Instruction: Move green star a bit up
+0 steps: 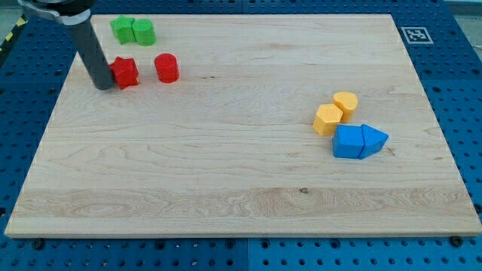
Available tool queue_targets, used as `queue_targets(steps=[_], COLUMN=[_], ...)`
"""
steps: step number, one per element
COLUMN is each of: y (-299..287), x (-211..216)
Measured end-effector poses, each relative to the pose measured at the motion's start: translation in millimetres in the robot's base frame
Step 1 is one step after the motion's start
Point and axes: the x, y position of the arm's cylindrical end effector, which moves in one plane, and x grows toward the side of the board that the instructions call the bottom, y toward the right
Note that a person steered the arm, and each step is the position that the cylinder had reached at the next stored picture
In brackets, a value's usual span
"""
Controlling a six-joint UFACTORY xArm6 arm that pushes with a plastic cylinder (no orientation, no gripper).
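Note:
The green star [121, 30] lies near the view's top left, touching a green cylinder [143, 31] on its right. My tip [103, 85] rests on the board lower down, touching the left side of a red star [125, 72]. The tip is below and slightly left of the green star, well apart from it. A red cylinder [166, 68] stands to the right of the red star.
At the view's right, a yellow heart [346, 102] and a yellow hexagonal block [327, 120] sit together above a blue cube [347, 141] and a blue triangular block [373, 140]. The wooden board [226, 188] ends close above the green blocks.

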Motion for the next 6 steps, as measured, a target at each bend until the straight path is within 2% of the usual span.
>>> queue_targets(steps=[2,3,4,5,6], y=[71.7,70.1,33.2,-3.8,-18.3], x=[-36.4,-38.4,-38.4,-63.6,-115.8])
